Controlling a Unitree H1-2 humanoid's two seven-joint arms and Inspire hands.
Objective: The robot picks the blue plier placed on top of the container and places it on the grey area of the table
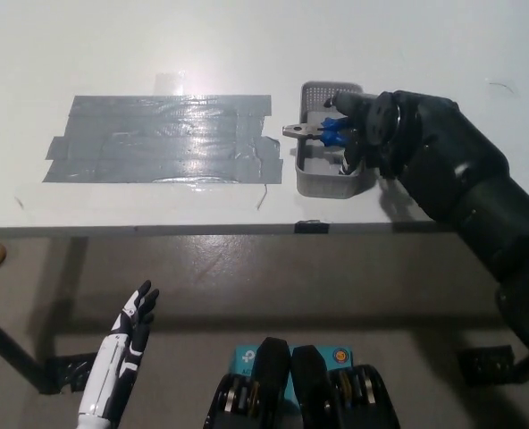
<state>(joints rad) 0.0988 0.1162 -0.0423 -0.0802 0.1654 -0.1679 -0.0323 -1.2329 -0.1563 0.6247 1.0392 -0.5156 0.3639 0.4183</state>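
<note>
step: grasping | blue plier [323, 132] lies across rim of grey container [329, 181], handles raised so fingers can get under | right hand [372, 134] curled over handles, still open, no hold yet | left hand [126, 344] idle below table, fingers apart | grey area [162, 138] awaits

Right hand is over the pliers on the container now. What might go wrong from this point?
1. The right hand covers the handles of the blue pliers but hasn't closed on them yet; they may slip when lifted.
2. The fingers reach down into the grey container, so lifting may drag or tip it near the table edge.
3. The grey tape area begins right beside the container; a short carry could drop the pliers off it.
</note>
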